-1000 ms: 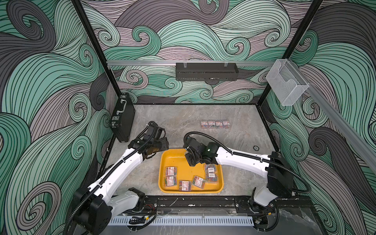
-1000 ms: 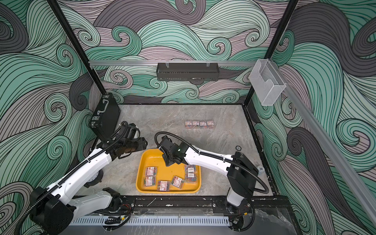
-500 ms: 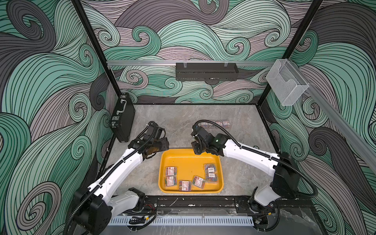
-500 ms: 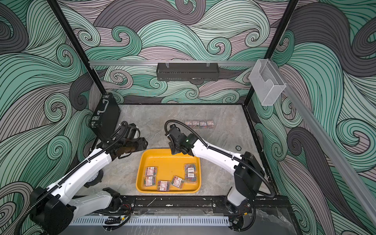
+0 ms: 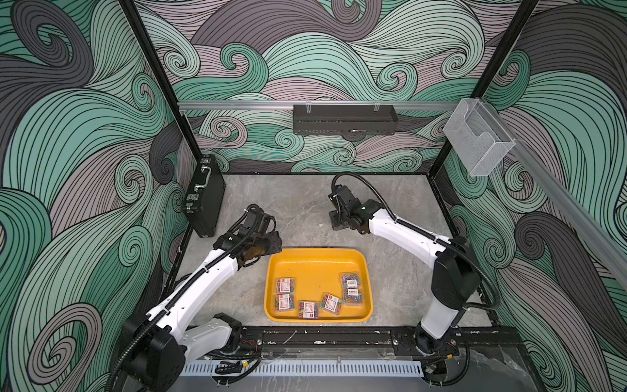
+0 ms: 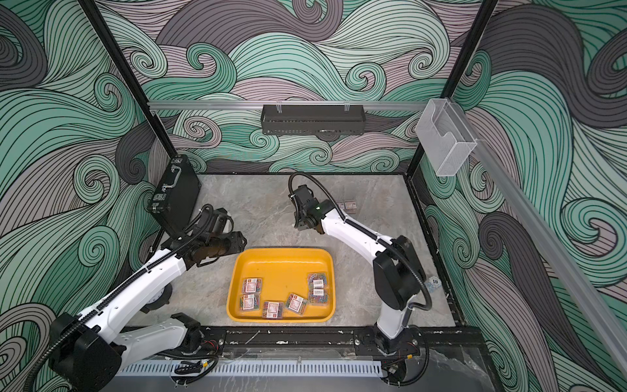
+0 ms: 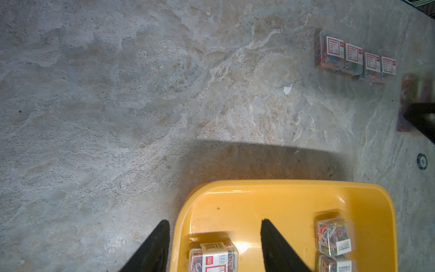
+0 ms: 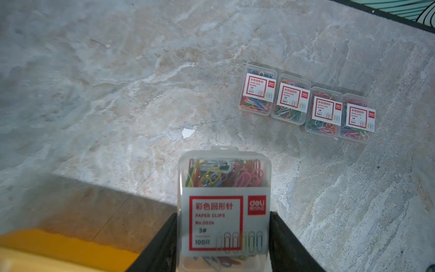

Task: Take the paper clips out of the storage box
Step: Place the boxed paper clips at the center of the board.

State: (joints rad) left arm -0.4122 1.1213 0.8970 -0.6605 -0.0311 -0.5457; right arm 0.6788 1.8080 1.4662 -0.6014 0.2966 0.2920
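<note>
The right gripper (image 8: 222,214) squeezes a small clear plastic box of coloured paper clips (image 8: 223,174) by its sides, label (image 8: 215,222) up, probably to set it flat beside the row of four matching boxes (image 8: 306,103) on the grey table (image 8: 117,94). The label says "deli", "PAPER CLIPS", "No.0024", "3#". The left gripper (image 7: 214,222) hangs open and empty over the shallow yellow plastic tray (image 5: 315,256), where more boxes (image 5: 308,309) lie.

Both top views are looking down from high up front, taking in the whole bench (image 5: 298,203). Wrist cams are hovering close, peering past their fingers (image 7: 153,247); both are catching the storage box (image 7: 282,184) rim and the paper clips (image 8: 292,99) row.
</note>
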